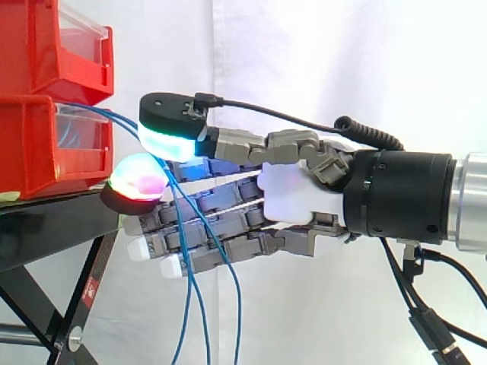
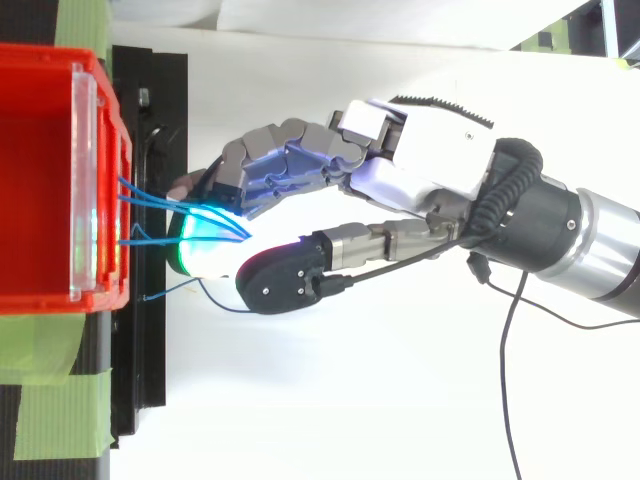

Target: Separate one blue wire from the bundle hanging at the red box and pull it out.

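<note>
From the right edge of the side view, the hand (image 1: 285,194) stretched leftward at mid-frame, toward stacked red bins at the upper left. Fingers nearly straight, laid one above another, thumb arched over the top. Thumb pad (image 1: 169,141) glowing cyan-green, just above and right of a fingertip (image 1: 139,181) glowing magenta-red. Pinched between those two pads: blue wires (image 1: 239,319), not one alone. Not clenched, not released; a light pinch with long fingers.

Out of the lower bin (image 1: 46,152) at the left, across to the pinch in shallow arcs, then bent sharply down. Below the pinch, draped across the front of the lower fingers and hanging loose to the bottom edge, left of centre.

In the top view, the hand (image 2: 440,150) entering from the right edge, knuckles toward the top, thumb lower in the frame with its black back upward. Green glow just left of centre, beside the bin (image 2: 40,170) at the left edge. Several wires fanned out from the bin's front wall and gathered to a single spot under the thumb tip. Lower down, apart from that pinch, a lone wire (image 2: 172,291) curving from the bin toward the thumb's underside; touching or not, cannot tell.

Under the bins, a black stand (image 1: 53,228).
</note>
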Motion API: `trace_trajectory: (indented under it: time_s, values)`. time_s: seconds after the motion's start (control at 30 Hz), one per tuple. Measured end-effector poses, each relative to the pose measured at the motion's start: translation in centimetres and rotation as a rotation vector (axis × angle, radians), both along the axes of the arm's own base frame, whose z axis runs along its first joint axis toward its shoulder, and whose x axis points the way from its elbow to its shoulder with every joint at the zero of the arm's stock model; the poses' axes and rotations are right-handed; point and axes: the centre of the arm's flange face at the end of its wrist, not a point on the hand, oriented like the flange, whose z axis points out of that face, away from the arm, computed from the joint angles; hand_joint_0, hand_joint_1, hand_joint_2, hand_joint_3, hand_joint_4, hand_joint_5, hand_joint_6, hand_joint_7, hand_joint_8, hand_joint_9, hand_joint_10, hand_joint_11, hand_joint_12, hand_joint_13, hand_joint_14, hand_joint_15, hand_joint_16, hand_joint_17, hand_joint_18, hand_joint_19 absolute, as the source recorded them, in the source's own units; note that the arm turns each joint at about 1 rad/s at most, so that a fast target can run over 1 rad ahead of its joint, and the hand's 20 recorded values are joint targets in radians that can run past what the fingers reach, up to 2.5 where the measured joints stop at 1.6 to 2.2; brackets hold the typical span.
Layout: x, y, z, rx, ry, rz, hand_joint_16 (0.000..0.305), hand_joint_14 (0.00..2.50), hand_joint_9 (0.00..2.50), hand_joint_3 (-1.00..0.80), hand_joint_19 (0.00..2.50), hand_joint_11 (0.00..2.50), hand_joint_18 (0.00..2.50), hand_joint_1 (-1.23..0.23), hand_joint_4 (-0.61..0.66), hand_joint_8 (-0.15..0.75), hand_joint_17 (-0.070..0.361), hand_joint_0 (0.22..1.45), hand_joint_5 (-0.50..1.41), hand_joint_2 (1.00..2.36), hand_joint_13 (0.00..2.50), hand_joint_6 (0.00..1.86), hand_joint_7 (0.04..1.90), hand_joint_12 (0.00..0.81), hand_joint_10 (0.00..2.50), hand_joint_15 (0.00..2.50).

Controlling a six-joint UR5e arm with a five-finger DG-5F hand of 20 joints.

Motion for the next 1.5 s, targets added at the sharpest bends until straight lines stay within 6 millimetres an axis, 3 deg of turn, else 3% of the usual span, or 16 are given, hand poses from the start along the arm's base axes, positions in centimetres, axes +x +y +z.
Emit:
trace_trajectory:
  time_s: [0.53,0.77,1.5]
  values:
    - [-0.3,-1.5,-0.2,-0.018,0.022,-0.026,0.062,0.01,0.48,-0.42,0.46,0.27,0.56,-0.59,0.28,0.341,0.139,0.52,-0.19,1.01,0.59,0.74,0.93,0.435,0.01,0.39]
    - [-0.5,-2.0,1.2,-0.034,0.016,-0.033,0.062,0.01,0.47,-0.41,0.46,0.27,0.57,-0.60,0.28,0.339,0.140,0.53,-0.19,1.01,0.59,0.75,0.92,0.434,0.01,0.40]
    - [-1.0,-2.1,2.2,-0.087,0.049,-0.027,0.057,0.01,0.51,-0.26,0.45,0.30,0.60,-0.68,0.24,0.328,0.128,0.62,-0.21,1.02,0.64,0.86,0.86,0.414,0.01,0.42]
